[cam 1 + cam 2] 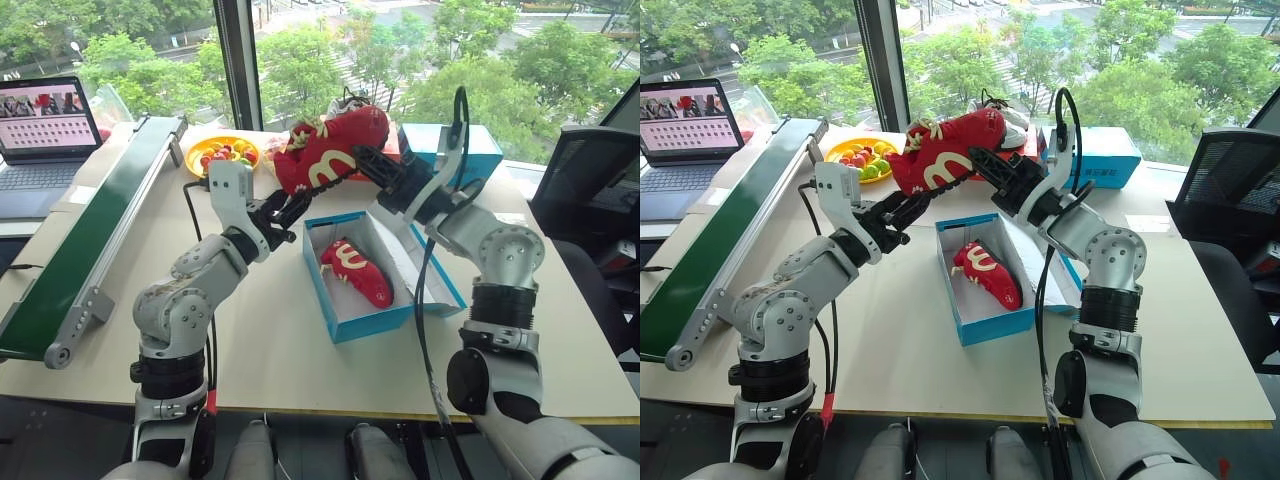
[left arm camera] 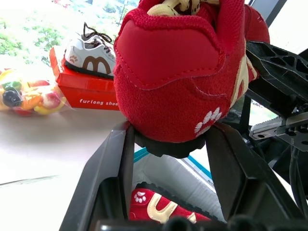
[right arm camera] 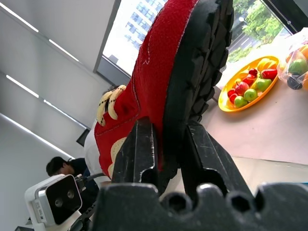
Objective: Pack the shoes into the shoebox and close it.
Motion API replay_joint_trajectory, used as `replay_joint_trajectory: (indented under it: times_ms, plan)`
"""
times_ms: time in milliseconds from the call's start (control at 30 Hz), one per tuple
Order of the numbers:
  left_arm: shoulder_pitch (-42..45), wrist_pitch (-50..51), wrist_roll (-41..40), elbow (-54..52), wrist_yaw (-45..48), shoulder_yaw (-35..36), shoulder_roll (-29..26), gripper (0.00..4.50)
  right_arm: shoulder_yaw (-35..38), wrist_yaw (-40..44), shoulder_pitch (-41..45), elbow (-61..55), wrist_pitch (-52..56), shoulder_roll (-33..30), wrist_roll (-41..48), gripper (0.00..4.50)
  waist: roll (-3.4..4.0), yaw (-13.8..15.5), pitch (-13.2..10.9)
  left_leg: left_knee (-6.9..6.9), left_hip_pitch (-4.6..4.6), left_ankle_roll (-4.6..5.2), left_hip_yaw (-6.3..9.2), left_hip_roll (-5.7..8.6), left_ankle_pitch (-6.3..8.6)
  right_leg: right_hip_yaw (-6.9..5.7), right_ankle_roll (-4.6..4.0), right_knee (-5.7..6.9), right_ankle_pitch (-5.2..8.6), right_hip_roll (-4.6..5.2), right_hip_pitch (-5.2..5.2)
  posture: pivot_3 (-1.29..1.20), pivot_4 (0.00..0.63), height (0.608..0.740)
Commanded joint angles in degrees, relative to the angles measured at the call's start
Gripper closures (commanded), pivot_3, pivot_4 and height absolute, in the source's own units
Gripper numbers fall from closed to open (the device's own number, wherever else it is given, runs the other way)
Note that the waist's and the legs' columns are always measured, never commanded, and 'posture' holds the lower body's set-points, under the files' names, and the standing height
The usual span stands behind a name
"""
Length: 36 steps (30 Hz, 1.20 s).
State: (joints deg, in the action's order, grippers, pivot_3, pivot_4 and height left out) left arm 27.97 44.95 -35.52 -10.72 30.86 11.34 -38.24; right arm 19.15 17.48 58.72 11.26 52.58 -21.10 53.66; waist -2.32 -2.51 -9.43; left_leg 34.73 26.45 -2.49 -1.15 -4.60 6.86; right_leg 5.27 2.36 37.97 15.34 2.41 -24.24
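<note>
The second bright red fabric shoe (image 1: 330,150), upper centre, is pinched edgewise by the right pincer (image 1: 368,162); left pincer (image 1: 292,210) released. It could twist free, missing the open blue cardboard shoebox (image 1: 350,322).

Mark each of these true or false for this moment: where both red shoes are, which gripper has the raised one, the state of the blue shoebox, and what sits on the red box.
1. One red shoe lies inside the open shoebox. True.
2. The right gripper is shut on the raised red shoe. True; the right wrist view shows its fingers pinching the shoe's edge by the sole.
3. The left gripper clamps the raised shoe's heel. False; its fingers stand open, the heel between them.
4. The shoebox lid is closed. False; it is folded open.
5. A grey-and-white sneaker sits on the red box. True.
</note>
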Motion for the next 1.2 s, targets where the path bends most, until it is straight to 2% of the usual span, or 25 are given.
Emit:
replay_joint_trajectory:
  times_ms: [33, 167, 367, 767, 1067, 1200]
  plan:
    - [-0.7, -3.8, 0.2, 0.1, 9.9, -0.4, -4.5, 0.0, -8.8, 9.0, 0.3, -5.2, -1.0, -7.6, -7.3, 4.26, 0.02, 0.3, 0.0, -0.03, 0.01, 0.0, -0.01, -0.01, 0.01, -0.01, 0.0, -0.11, 0.01, 0.02, 0.03, 0.0, 0.15, 0.74]
    - [-2.1, -5.8, 1.7, 0.3, 15.6, -2.4, -7.1, 0.0, -21.1, 21.7, -5.0, -11.5, -0.3, -19.0, -14.4, 4.26, 0.01, 0.5, 0.0, -0.05, 0.04, 0.0, -0.05, 0.0, 0.02, -0.01, 0.02, -0.23, 0.03, 0.06, 0.05, 0.0, 0.15, 0.74]
    - [-2.5, -6.6, 2.7, -0.7, 17.6, -4.7, -6.2, 0.0, -28.2, 30.8, -9.8, -14.2, -1.4, -25.3, -19.4, 4.26, 0.06, 0.7, -0.1, 0.06, 0.13, 0.01, -0.07, 0.0, 0.02, 0.04, 0.02, -0.19, 0.03, 0.06, -0.04, 0.0, 0.15, 0.74]
    - [-4.3, -6.1, 4.0, -2.1, 16.5, -4.8, -5.1, 0.0, -33.4, 40.3, -11.5, -11.7, -6.5, -26.2, -28.1, 4.26, 0.06, 0.8, -0.1, 0.17, 0.08, 0.01, -0.07, 0.0, 0.01, 0.06, 0.08, -0.08, 0.06, 0.05, 0.02, 0.0, 0.15, 0.74]
    - [-7.7, -5.3, 3.1, -4.3, 14.8, -3.4, -4.8, 0.0, -29.3, 43.9, -3.6, -8.1, -4.5, -24.5, -26.4, 4.26, 0.07, 1.5, -0.1, 0.19, 0.08, 0.01, -0.07, 0.0, 0.01, 0.06, 0.07, -0.02, 0.06, 0.04, -0.02, 0.0, 0.15, 0.74]
    - [-8.4, -5.3, 3.2, -4.6, 14.3, -3.3, -4.5, 0.0, -29.2, 45.5, -2.7, -7.9, -3.2, -23.9, -26.3, 4.26, 0.07, 1.6, -0.1, 0.19, 0.09, 0.01, -0.08, 0.0, 0.02, 0.06, 0.07, -0.01, 0.06, 0.05, -0.03, 0.0, 0.15, 0.74]
